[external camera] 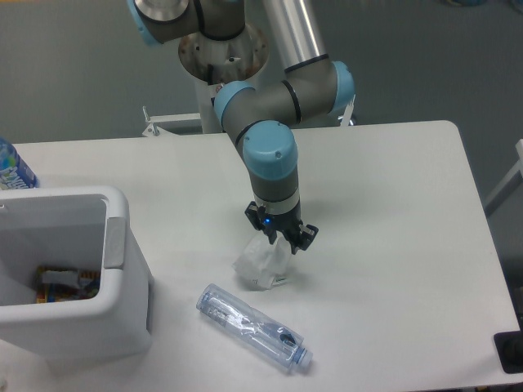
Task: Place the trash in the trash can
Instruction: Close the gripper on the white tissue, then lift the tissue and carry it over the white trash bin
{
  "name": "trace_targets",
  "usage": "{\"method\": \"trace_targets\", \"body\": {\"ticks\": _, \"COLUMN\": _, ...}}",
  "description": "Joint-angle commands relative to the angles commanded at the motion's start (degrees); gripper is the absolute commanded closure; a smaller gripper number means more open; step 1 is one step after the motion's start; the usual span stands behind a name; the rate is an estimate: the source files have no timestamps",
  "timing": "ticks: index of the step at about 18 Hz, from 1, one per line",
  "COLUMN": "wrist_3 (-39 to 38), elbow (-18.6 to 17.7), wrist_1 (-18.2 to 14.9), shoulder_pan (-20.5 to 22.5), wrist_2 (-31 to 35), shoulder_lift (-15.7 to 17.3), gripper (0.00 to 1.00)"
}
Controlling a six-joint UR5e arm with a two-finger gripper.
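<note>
Your claw (279, 239) sat right on the top edge of the crumpled clear plastic wad (263, 263), near the middle of the bench (392, 212); its two fingers looked drawn in around the upper fold of the plastic, but you could not tell from this view whether they had truly pinched it or only touched it; I would call the grip unconfirmed.

The wad rested on the bench at about 5 o'clock from the arm's base; the clear bottle (255, 327) lay on its side just beyond the wad at 6 o'clock, close to it but apart; the trash can (122, 245) stood well away at 9 o'clock from the wad, open at the top with some scraps already inside; a labelled bottle (14, 168) showed at the far left edge, behind the can, and was not your concern.

To do this step well, you needed the fingers low enough to take a good bunch of plastic, not just one loose flap, since a thin fold would likely slip or tear free; you should have closed firmly, then lifted straight up before swinging toward 9 o'clock, so the dangling plastic cleared the bottle and the can's thick rim; a release well inside the opening would have been safest.
</note>
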Motion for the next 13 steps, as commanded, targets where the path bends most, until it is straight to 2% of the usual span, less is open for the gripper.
{"method": "trace_targets", "body": {"ticks": 4, "wrist_3": -1.9, "elbow": 2.4, "wrist_1": -0.2, "shoulder_pan": 0.1, "wrist_2": -0.4, "shoulder_lift": 0.3, "gripper": 1.00}}
{"method": "trace_targets", "body": {"ticks": 6, "wrist_3": -3.6, "elbow": 3.6, "wrist_1": -0.4, "shoulder_pan": 0.4, "wrist_2": -2.5, "shoulder_lift": 0.8, "gripper": 1.00}}
{"method": "trace_targets", "body": {"ticks": 9, "wrist_3": -7.3, "elbow": 4.7, "wrist_1": -0.5, "shoulder_pan": 1.5, "wrist_2": -8.9, "shoulder_lift": 4.4, "gripper": 1.00}}
{"method": "trace_targets", "body": {"ticks": 13, "wrist_3": -15.8, "elbow": 8.7, "wrist_1": -0.5, "shoulder_pan": 4.6, "wrist_2": -20.0, "shoulder_lift": 8.3, "gripper": 1.00}}
